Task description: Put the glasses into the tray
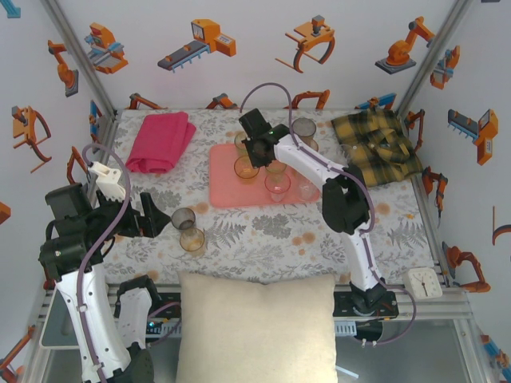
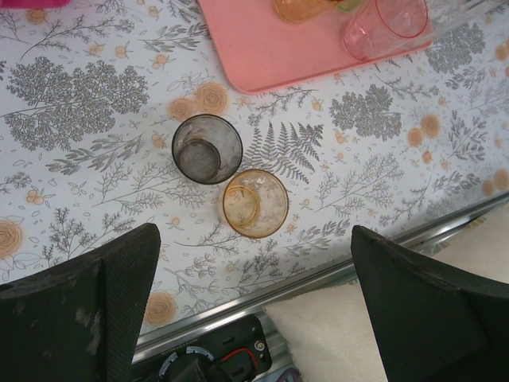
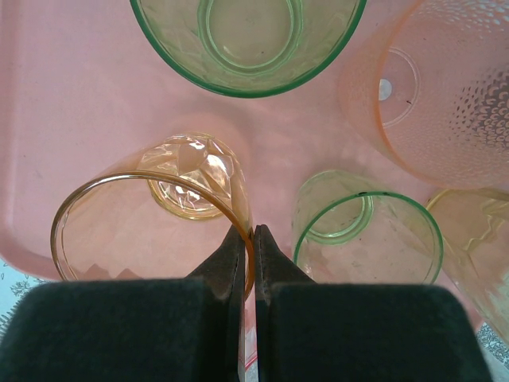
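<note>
The salmon-pink tray (image 1: 227, 188) lies mid-table with several glasses standing in it. My right gripper (image 1: 249, 152) is over its far left part, shut on the rim of an amber glass (image 3: 151, 215), one finger inside and one outside. Close around it stand a large green glass (image 3: 246, 40), a small green glass (image 3: 366, 231) and a dotted pink glass (image 3: 445, 95). Off the tray, a smoky grey glass (image 2: 207, 149) and an amber glass (image 2: 255, 204) stand side by side near the front left. My left gripper (image 2: 254, 263) hangs open just short of them, holding nothing.
A folded magenta towel (image 1: 160, 141) lies back left and a yellow plaid cloth (image 1: 375, 145) back right. A cream cushion (image 1: 257, 327) covers the near edge between the arm bases. A small white clock (image 1: 421, 282) sits front right. A greyish glass (image 1: 304, 130) stands by the tray's far right corner.
</note>
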### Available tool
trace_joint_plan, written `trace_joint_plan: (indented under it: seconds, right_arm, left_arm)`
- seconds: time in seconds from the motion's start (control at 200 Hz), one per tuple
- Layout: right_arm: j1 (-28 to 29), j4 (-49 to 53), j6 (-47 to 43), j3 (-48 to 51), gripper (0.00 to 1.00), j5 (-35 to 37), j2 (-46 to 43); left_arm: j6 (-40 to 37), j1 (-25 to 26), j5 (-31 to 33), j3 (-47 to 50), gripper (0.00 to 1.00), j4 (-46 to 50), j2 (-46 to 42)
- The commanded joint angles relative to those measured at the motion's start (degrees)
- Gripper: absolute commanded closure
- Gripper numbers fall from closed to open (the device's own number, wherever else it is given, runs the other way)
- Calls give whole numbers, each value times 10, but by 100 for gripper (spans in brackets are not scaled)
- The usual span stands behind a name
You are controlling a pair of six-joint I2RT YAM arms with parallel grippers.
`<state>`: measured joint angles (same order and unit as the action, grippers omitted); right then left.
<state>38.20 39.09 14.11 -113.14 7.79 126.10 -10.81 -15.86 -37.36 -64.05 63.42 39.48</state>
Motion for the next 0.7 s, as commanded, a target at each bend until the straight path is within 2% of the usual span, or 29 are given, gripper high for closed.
trace_joint_plan:
  seconds: [0.0,0.696]
  right_arm:
    - [-5,-15,9,-25,95,9,7]
    - [-8,-3,12,-49,91,-1,29]
  left_arm:
    - [4,-5,-16,3,3,-7,-2]
    - [5,-6,-16,5,3,-9,-3]
